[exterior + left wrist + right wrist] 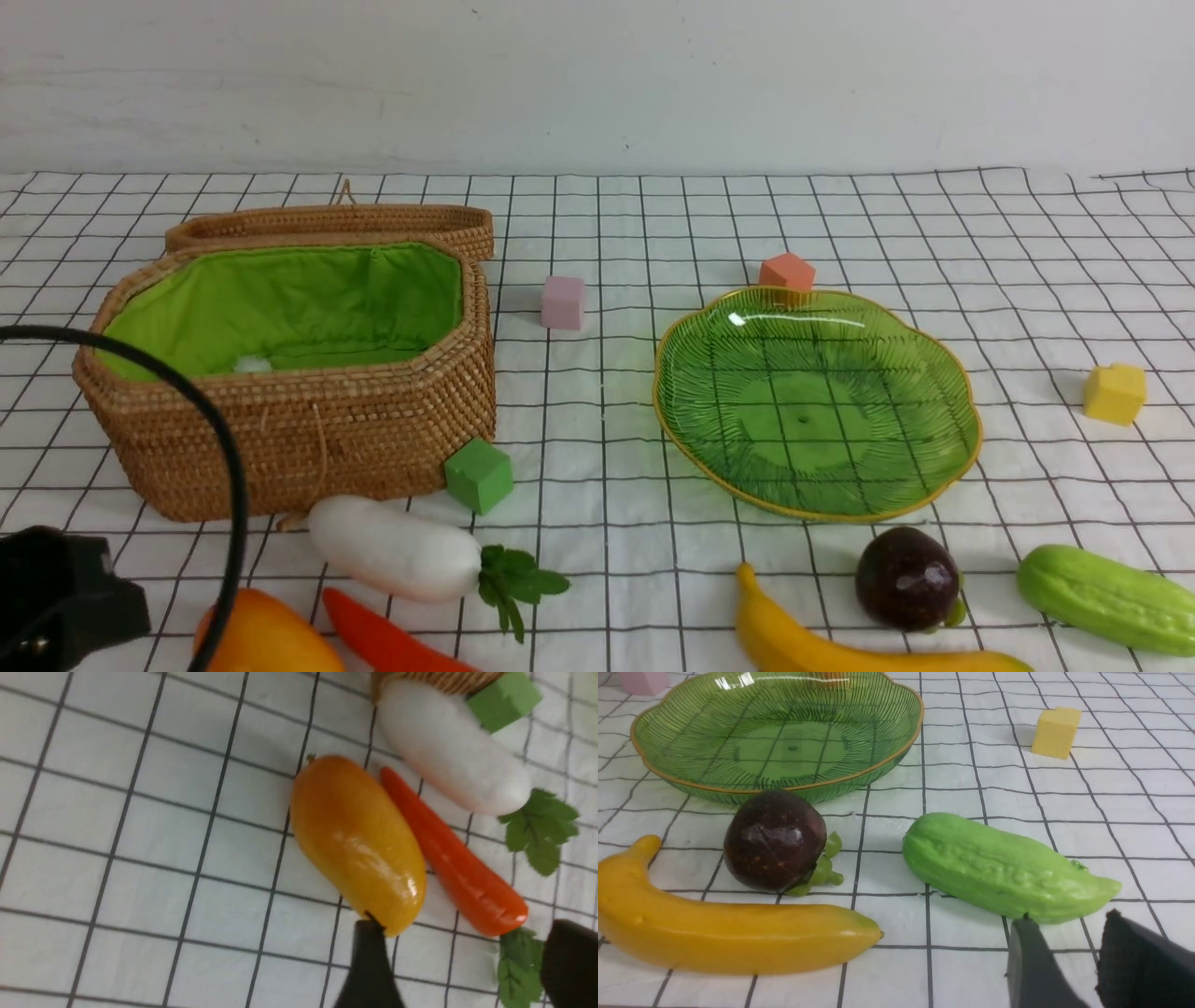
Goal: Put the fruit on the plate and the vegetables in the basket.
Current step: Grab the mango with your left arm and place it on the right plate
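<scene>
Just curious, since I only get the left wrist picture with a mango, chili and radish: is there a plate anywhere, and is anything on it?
Observer: Yes, a green plate sits right of the basket, with nothing on it.
Operator: Any more fruit?
Observer: A banana and a dark purple fruit lie nearer the robot than the plate.
Operator: Is the basket open?
Observer: Yes, its lid sits behind it.
</scene>
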